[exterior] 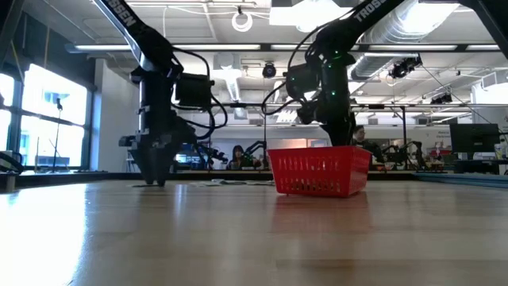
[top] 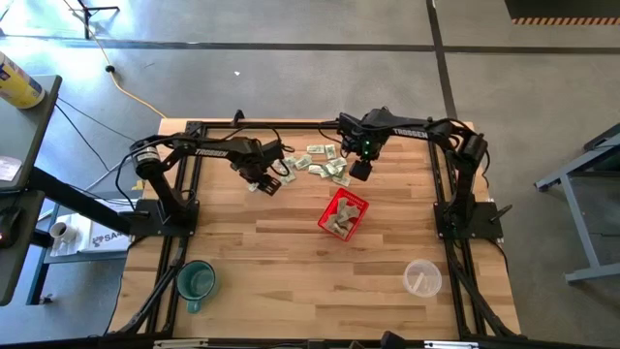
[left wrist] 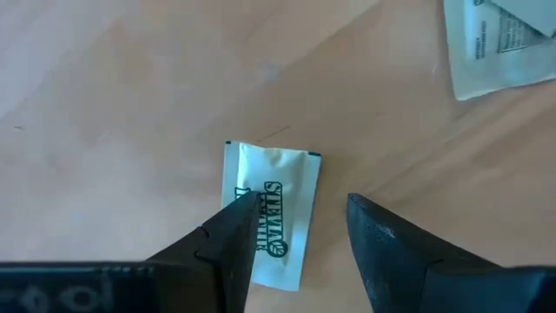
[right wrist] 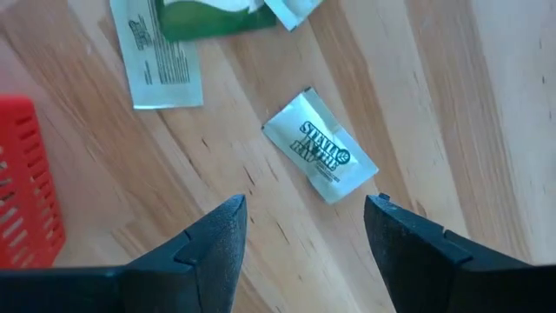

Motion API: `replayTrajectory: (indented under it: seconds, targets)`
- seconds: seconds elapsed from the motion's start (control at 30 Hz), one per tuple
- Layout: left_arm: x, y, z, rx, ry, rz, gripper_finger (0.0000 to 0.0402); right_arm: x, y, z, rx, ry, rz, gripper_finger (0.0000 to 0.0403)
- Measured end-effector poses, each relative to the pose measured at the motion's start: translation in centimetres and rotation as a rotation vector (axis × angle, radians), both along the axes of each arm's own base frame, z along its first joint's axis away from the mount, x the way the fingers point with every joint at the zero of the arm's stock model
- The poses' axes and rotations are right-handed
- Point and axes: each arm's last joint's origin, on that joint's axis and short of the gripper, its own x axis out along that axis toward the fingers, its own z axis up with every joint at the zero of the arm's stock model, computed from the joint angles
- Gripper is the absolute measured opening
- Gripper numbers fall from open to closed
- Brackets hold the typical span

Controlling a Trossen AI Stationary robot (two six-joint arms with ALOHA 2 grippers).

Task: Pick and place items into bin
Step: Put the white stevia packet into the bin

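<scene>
The items are small pale-green-and-white sachets printed "Stevia". A loose pile (top: 325, 163) lies flat on the table's far middle, and several lie in the red mesh basket (top: 342, 214) just nearer. My left gripper (top: 266, 182) is low at the table (exterior: 155, 179) and open (left wrist: 300, 217), straddling a single sachet (left wrist: 276, 209). My right gripper (top: 360, 172) is open (right wrist: 304, 217) and hovers between pile and basket, above another lone sachet (right wrist: 320, 146); the basket's wall (right wrist: 26, 191) shows beside it. My left gripper comes from above, pointing down, with one fingertip (left wrist: 236, 228) over the sachet's long edge (left wrist: 252, 187) and the other finger on bare wood beside it. The sachet lies flat on the table. I cannot tell whether the fingertip touches it.
A green mug (top: 197, 281) stands near the table's near-left corner and a clear plastic cup (top: 422, 279) near its near-right. Bare wood lies between them and around the basket. The arms' black frames run along both table sides. People show far off in the room.
</scene>
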Motion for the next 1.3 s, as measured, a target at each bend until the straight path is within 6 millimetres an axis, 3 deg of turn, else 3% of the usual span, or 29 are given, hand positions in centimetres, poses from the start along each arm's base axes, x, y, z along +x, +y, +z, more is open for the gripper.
replayTrajectory:
  seconds: [0.13,0.4,0.6,0.73,0.87,0.93,1.0,1.1,1.3]
  targets:
    - [-0.2,0.0,-0.1,0.028,0.019,-0.008,0.017,0.0,0.0,0.0,-0.002,-0.004,-0.005,0.0225]
    - [0.1,0.3,-0.2,0.07,0.005,-0.097,0.0021,0.1,0.3,0.2,0.041,-0.03,-0.024,0.0224]
    - [2.6,0.6,0.9,-0.052,-0.303,-0.186,0.0039,0.3,2.3,3.1,0.01,-0.134,0.006,0.0217]
    - [4.8,0.1,4.4,0.012,-0.578,-0.309,0.002,-0.4,3.7,5.6,-0.043,-0.175,-0.046,0.0203]
    - [7.5,-2.1,7.9,0.133,-0.787,-0.521,0.0025,-1.6,5.2,8.2,-0.075,-0.219,-0.109,0.0191]
    - [8.9,-3.2,8.7,0.159,-0.856,-0.656,0.0026,-2.2,6.0,9.2,-0.091,-0.225,-0.137,0.0186]
    - [10.7,-4.4,8.7,0.13,-0.924,-0.792,0.0024,-2.9,6.8,10.1,-0.118,-0.219,-0.162,0.0181]
    - [13.0,-5.4,7.1,0.021,-0.932,-0.895,0.0024,-4.1,7.6,11.1,-0.153,-0.187,-0.201,0.0174]
    - [16.5,-6.4,4.1,-0.12,-0.882,-0.903,0.0078,-4.9,8.9,11.6,-0.141,-0.143,-0.257,0.0166]
